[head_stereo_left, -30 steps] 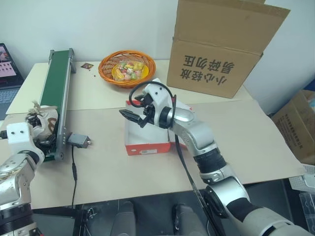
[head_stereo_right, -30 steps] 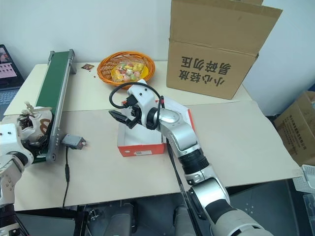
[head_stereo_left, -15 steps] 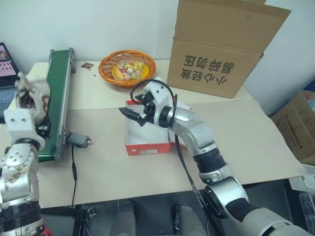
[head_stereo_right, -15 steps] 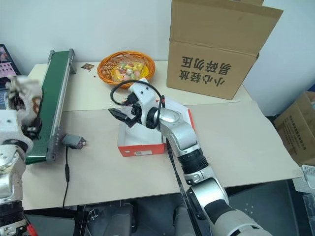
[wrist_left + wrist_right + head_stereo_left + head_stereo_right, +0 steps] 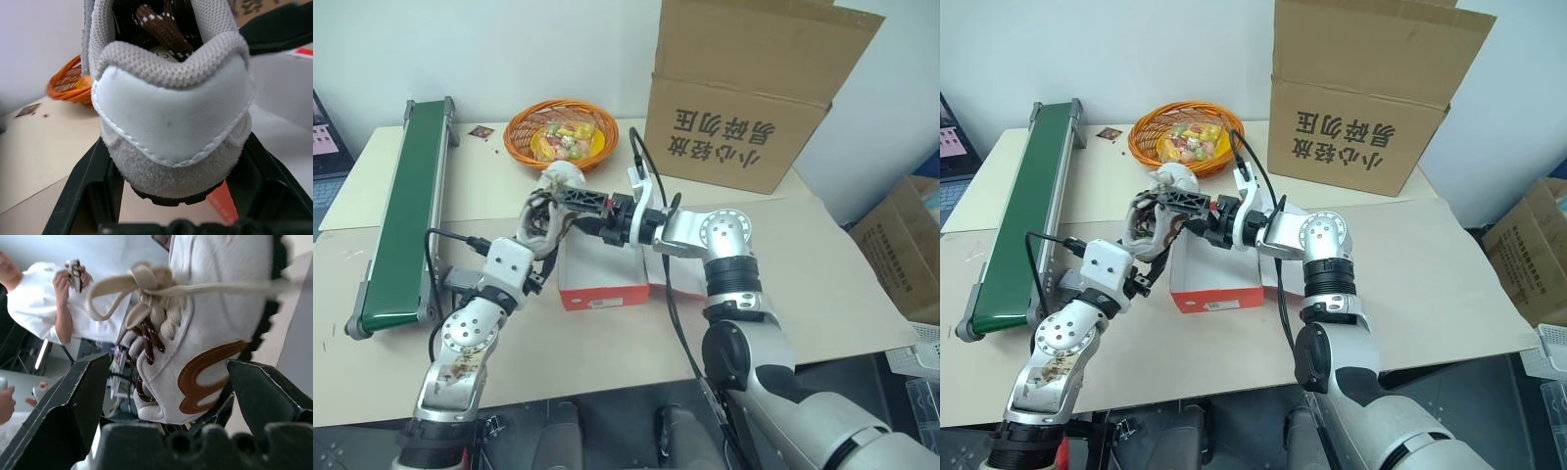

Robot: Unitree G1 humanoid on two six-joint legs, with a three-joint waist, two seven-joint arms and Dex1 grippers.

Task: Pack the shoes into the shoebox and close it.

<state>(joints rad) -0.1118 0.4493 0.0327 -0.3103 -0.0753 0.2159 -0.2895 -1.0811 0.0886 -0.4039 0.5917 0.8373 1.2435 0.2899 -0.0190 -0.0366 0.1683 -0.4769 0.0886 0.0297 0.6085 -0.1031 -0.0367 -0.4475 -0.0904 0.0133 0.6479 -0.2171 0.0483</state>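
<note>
Left wrist view: left claw (image 5: 171, 215) clamping shoe (image 5: 171, 122).

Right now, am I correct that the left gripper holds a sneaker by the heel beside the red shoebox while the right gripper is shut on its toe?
Not quite: the right gripper is open, fingers standing apart beside the sneaker, as the right wrist view shows. The left gripper does clamp the heel beside the red shoebox.

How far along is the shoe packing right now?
Done: nothing visibly packed; the shoebox stands open. In hand: the left gripper clamps one shoe by its heel, beside the box, and the open right gripper brackets it. Left: box that shoe, add the other, close the lid.
</note>
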